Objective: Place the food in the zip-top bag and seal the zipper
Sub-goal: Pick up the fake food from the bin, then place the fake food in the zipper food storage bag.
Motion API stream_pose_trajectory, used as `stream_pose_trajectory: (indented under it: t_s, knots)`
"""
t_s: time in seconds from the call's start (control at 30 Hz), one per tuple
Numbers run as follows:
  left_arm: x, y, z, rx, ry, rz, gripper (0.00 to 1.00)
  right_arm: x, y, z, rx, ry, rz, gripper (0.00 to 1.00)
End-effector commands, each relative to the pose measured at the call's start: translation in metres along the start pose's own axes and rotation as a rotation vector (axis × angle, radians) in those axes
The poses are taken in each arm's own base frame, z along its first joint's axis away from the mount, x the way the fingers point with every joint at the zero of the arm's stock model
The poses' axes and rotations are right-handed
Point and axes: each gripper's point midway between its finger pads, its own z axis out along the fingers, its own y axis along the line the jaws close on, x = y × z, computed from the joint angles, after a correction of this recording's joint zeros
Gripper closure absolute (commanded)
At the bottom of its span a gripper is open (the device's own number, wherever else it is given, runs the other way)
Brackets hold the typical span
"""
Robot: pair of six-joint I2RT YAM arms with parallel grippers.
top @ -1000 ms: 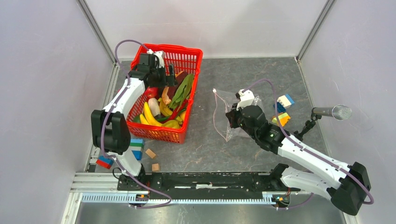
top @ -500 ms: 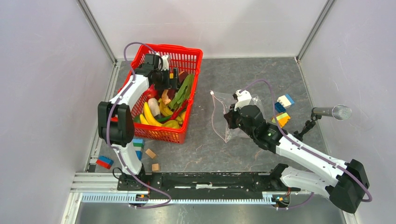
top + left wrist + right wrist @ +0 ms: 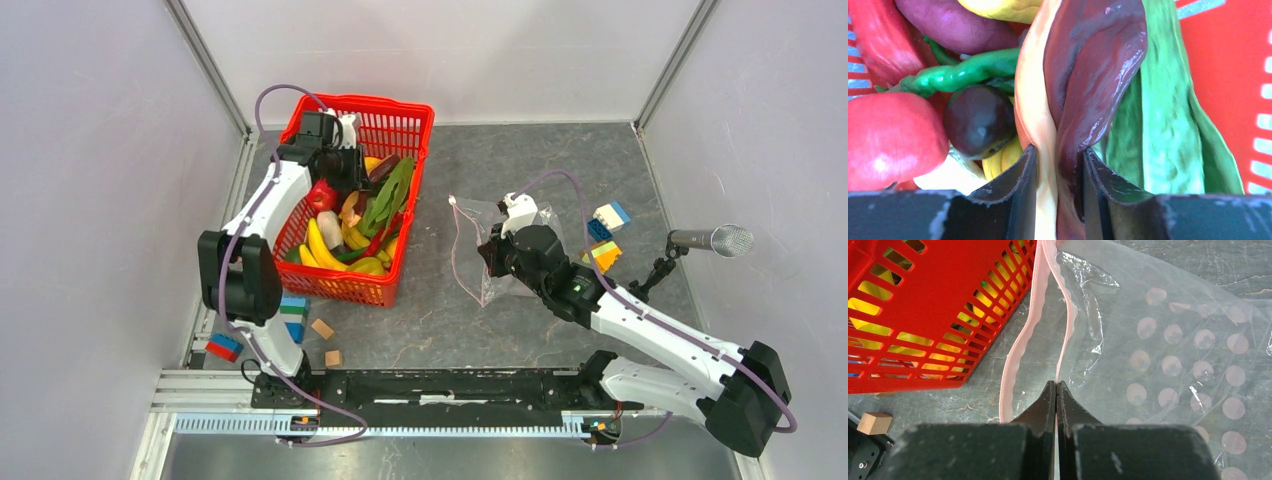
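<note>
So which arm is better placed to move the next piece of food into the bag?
Left. The left gripper sits in the red basket, shut on a brown and cream food piece. The right gripper is pinched shut on the pink edge of the bag, so it is busy.

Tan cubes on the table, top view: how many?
2. One tan cube in front of the red basket; the other slightly right, nearer the robot. More may be hidden.
</note>
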Motion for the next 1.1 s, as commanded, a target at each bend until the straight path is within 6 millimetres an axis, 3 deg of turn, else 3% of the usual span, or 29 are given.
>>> stream_pose_trajectory:
  t_s: [0.0,0.3,0.47,0.53,0.63,0.73,0.87,0.97,1.07]
  knots:
    - [-0.014,-0.013,-0.038,-0.015,-0.075,0.039,0.69,-0.015,0.008,-0.003,-0.032,-0.052,0.01,1.0]
    - [-0.027,-0.019,-0.077,-0.042,-0.198,0.066,0.91,-0.013,0.008,-0.001,-0.037,-0.056,0.024,1.0]
    - [-0.036,-0.031,-0.106,-0.02,-0.267,0.073,0.92,-0.013,0.009,-0.002,-0.043,-0.061,0.029,1.0]
    - [-0.04,-0.047,-0.124,0.042,-0.304,0.076,0.92,-0.015,0.009,-0.002,-0.043,-0.069,0.029,1.0]
    - [-0.035,-0.091,-0.152,0.25,-0.328,0.121,0.9,-0.018,0.008,-0.001,-0.032,-0.084,0.032,1.0]
    - [-0.017,-0.133,-0.172,0.373,-0.307,0.211,0.88,-0.025,0.006,-0.002,-0.016,-0.117,0.06,1.0]
    - [0.016,-0.175,-0.177,0.354,-0.231,0.393,0.85,-0.037,0.003,-0.003,0.004,-0.174,0.102,1.0]
    - [0.031,-0.186,-0.181,0.319,-0.199,0.443,0.85,-0.042,-0.003,-0.004,0.042,-0.199,0.137,1.0]
    - [0.042,-0.183,-0.182,0.228,-0.176,0.495,0.85,-0.043,-0.01,-0.007,0.076,-0.219,0.175,1.0]
